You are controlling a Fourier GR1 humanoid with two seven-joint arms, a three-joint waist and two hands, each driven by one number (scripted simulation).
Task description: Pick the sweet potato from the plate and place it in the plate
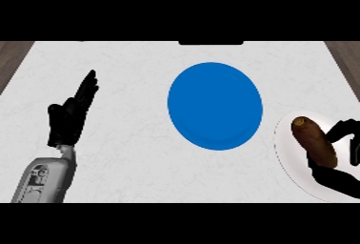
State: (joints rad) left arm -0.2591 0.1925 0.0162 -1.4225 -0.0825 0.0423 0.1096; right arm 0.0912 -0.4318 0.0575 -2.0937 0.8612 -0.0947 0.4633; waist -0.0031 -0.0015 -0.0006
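The tabletop (126, 157) under me is a pale, faintly marbled slab, flat and matte, with strips of wood-grain floor showing past its far corners. On it, near the middle, lies the blue plate (215, 106): a smooth, glossy oval with a shallow rim, nothing on it, which I take to be where the load goes. At the right edge sits the white plate (287, 152), also smooth and shallow, partly cut off by the view.

The sweet potato (314, 141) lies on that white plate, a long brown tuber with a blunt, paler cut end pointing away from me and a rough, dull skin. I judge it stiff and fairly solid, with some weight for its size, not fragile, and its matte skin should give good purchase. Being rounded and tapered, it could roll or pivot if taken near an end, so the thick middle, gripped across the short axis, looks like the best hold.

My right hand (336, 177) is at the potato, black fingers curled around its near half, thumb on the far side. My left hand (70, 114) rests open over the left of the tabletop, fingers straight and together, well apart from everything.
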